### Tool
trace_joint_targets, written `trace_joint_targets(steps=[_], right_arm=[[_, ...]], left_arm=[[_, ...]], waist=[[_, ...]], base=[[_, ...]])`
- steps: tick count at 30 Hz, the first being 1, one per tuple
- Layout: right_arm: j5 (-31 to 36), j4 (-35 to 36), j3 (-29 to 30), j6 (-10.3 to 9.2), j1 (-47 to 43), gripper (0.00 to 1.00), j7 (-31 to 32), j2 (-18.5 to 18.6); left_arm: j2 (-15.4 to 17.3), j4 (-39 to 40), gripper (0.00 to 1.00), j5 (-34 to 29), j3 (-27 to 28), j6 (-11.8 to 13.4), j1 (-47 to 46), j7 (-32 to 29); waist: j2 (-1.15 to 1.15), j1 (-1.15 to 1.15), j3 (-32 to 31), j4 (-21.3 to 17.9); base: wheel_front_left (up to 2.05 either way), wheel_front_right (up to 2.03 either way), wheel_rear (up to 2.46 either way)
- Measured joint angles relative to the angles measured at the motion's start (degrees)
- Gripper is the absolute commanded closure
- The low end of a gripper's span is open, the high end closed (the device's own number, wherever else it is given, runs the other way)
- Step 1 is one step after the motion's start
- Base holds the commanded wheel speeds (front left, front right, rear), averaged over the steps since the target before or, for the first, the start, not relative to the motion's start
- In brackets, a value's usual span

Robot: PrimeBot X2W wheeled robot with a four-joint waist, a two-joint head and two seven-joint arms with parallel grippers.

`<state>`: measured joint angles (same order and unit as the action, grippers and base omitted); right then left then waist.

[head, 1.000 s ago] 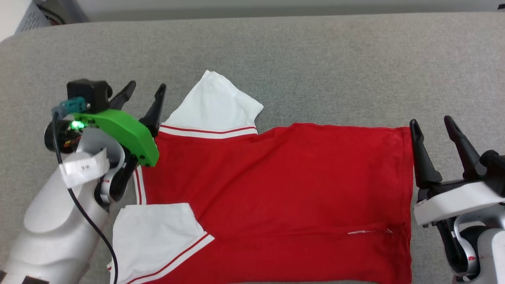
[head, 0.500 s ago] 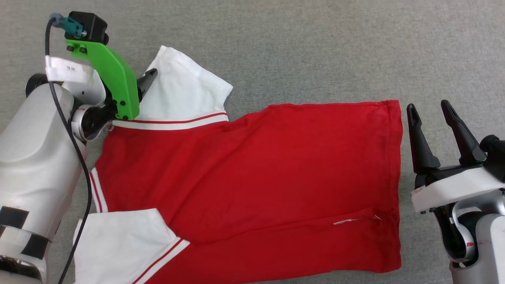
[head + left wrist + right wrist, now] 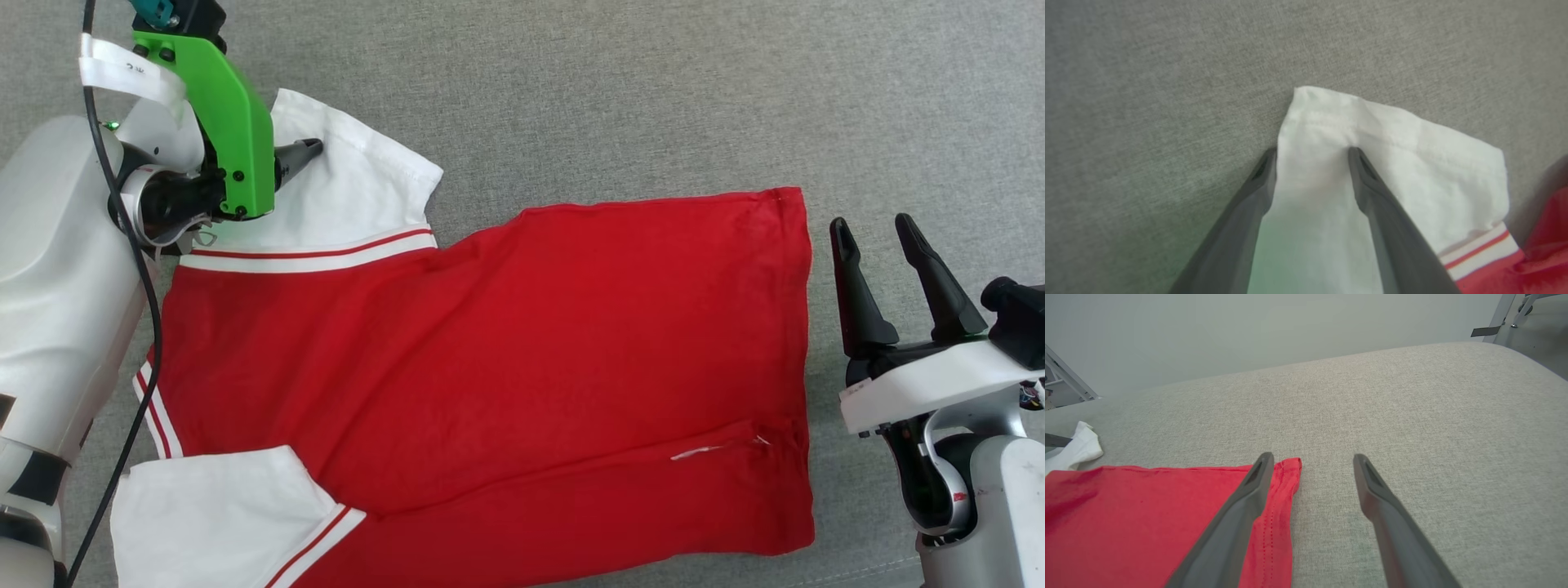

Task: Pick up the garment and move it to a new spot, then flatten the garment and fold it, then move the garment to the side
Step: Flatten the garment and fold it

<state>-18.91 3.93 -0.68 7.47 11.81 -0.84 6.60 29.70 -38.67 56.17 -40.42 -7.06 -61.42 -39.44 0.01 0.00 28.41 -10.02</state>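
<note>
Currently the smooth red garment (image 3: pixel 506 351) lies spread, roughly rectangular, on a coarse grey woven cushion (image 3: pixel 612 98). The left gripper (image 3: pixel 1312 152) has its tapered dark fingers apart astride the garment's soft white sleeve (image 3: pixel 351 188). The right gripper (image 3: pixel 870 222) gapes empty just beside the garment's stitched hem (image 3: pixel 804 327).

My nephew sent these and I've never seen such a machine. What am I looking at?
A two-armed robot doing laundry. The wide picture looks down from a camera on its head. The other two come from wrist cameras, each looking along that arm's two dark fingers. A red shirt lies spread on a grey cloth surface. The left gripper has its open fingers astride the shirt's far white sleeve, not pinching it. The right gripper hangs open beside the hem. Nothing is held.
</note>
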Motion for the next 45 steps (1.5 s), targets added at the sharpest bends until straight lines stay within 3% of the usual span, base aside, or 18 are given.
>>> trace_joint_targets(steps=[1, 10, 17, 18, 21, 36, 37, 38, 39, 45], right_arm=[[-0.1, -0.22, 0.08, 0.0, 0.05, 0.0, 0.01, 0.04], [-1.68, -2.26, 1.4, 0.0, 0.4, 0.0, 4.34, 1.74], [-7.16, -5.24, 2.09, 0.0, 3.33, 0.0, 16.89, 5.61], [-9.09, -6.28, 1.34, 0.0, 5.52, 0.0, 22.26, 7.76], [-10.69, -7.82, 0.4, 0.0, 7.83, 0.0, 28.72, 9.92], [-14.38, -16.42, -6.2, -0.01, 16.52, 0.0, 47.29, 15.78], [-14.72, -16.9, -6.24, -0.01, 16.67, 0.56, 48.24, 15.89], [-14.95, -17.22, -6.37, -0.01, 16.97, 0.7, 49.12, 16.02], [-15.21, -17.44, -6.5, -0.01, 17.24, 1.0, 49.69, 16.1], [-16.82, -17.51, -6.42, 0.0, 17.62, 1.0, 49.99, 16.51]], left_arm=[[-0.02, -0.32, 1.0, 0.16, -0.15, 0.0, -0.05, 0.0], [-1.41, -3.08, 1.0, 0.91, -1.96, -0.09, -0.36, 3.36], [-2.5, -3.63, 1.0, 0.92, -2.68, -0.27, -0.19, 10.07], [-2.46, -3.19, 1.0, 1.07, -2.7, -0.27, -0.2, 12.37], [-2.24, -1.49, 1.0, 1.05, -3.38, -0.27, -0.23, 14.05], [-2.22, 6.32, 1.0, 4.2, -5.75, -0.27, 1.12, 18.37], [-2.09, 6.41, 1.0, 4.26, -5.9, -0.27, 1.37, 18.8], [-1.89, 6.47, 1.0, 4.43, -6.02, -0.27, 1.64, 19.01], [-1.71, 6.47, 1.0, 4.46, -6.14, -0.27, 1.84, 19.27], [-0.56, 6.88, 1.0, 4.48, -7.55, -0.27, 3.04, 22.21]], waist=[[0.0, 0.0, -0.01, -0.01], [0.0, 0.0, -0.96, 0.61], [0.0, 0.0, -3.09, 2.35], [0.0, 0.0, -3.84, 3.61], [0.0, 0.0, -4.36, 5.19], [0.0, 0.0, -3.31, 11.8], [-0.01, 0.0, -3.25, 11.98], [0.0, 0.0, -3.27, 12.07], [0.0, 0.0, -3.34, 12.08], [0.0, 0.0, -4.74, 12.07]], base=[[0.0, 0.0, 0.0], [0.0, 0.0, 0.0], [0.0, 0.0, 0.0], [0.0, 0.0, 0.0], [0.0, 0.0, 0.0], [0.0, 0.0, 0.0], [0.0, 0.0, 0.0], [0.0, 0.0, 0.0], [0.0, 0.0, 0.0], [0.0, 0.0, 0.0]])
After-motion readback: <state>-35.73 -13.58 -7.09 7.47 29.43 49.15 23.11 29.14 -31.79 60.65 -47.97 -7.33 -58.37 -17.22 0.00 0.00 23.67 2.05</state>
